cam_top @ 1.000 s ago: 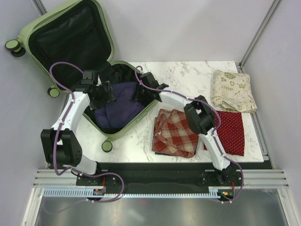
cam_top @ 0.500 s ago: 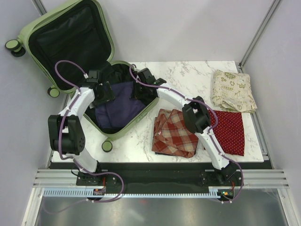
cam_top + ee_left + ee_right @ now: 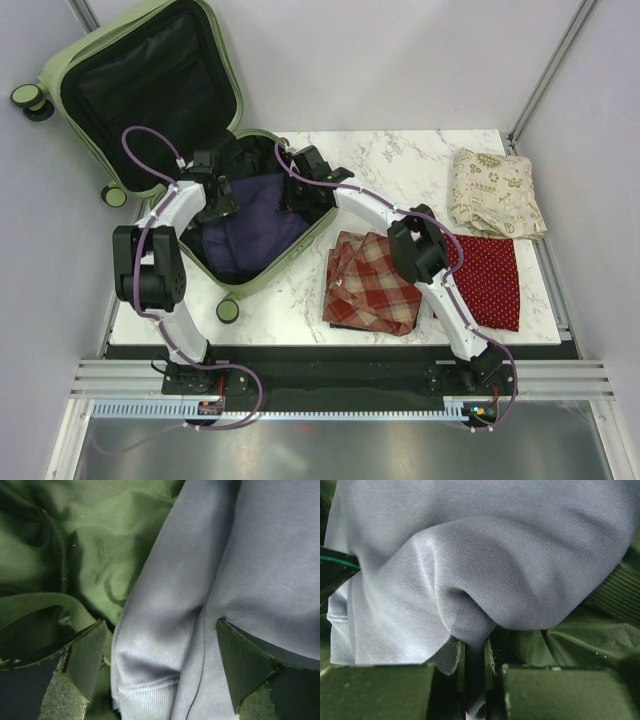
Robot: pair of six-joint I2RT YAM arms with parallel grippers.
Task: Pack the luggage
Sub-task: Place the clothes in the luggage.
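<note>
**Visitor:** What has changed since a second ago?

**Me:** My left elbow has swung in toward the luggage (image 3: 140,80), and my left pincer (image 3: 215,193) has crept a little deeper into its lower half. My right pincer (image 3: 300,183) has barely moved at the opposite rim. The navy garment (image 3: 250,225) lies much as it did.

**Visitor:** And the pincers themselves?

**Me:** The left pincer (image 3: 160,625) stands wide, its fingers either side of a fold of the navy garment (image 3: 260,555), just above the ribbed cuff (image 3: 150,700), gripping nothing. The right pincer (image 3: 474,650) is closed narrow, with a pleat of the navy garment (image 3: 495,545) nipped between the pads.

**Visitor:** Where does the luggage sit?

**Me:** Open at the far left corner of the worktop (image 3: 400,160), its lid thrown back past the edge.

**Visitor:** Any writing to read?

**Me:** Only the print on the cream cloth (image 3: 495,190) at the right, too small to make out. The red dotted cloth (image 3: 492,280) and the plaid cloth (image 3: 372,282) lie nearer me.
</note>
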